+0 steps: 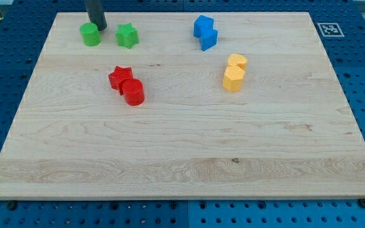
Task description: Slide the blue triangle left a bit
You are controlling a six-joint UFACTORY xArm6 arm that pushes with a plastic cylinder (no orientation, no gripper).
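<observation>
The blue triangle-like block (208, 39) is lying near the view's top of the pale wooden board (182, 158), a little to the view's right of centre, and is touching a second blue block of irregular shape (202, 25) that is sitting just above it and slightly to the view's left; the exact shape of either blue piece is hard to confirm. The arm's straight dark rod (96, 12) is coming down at the view's top left, and my tip (99, 28) is resting on the board just beside the upper right edge of a green cylinder-like block (90, 35), apparently touching it. The rod is carrying no hand or jaw, so nothing is being gripped. A green star-shaped block (127, 35) is sitting just to the view's right of the tip, apart from it. The tip is standing well apart from both blue blocks. A red star-shaped block (120, 77) and a red cylinder (133, 92) are touching one another left of centre. Two yellow blocks, an upper one (237, 62) and a lower hexagonal one (233, 78), are touching on the view's right. A black-and-white marker tag (329, 28) is sitting at the board's top right corner, on a blue perforated table (5, 76).
</observation>
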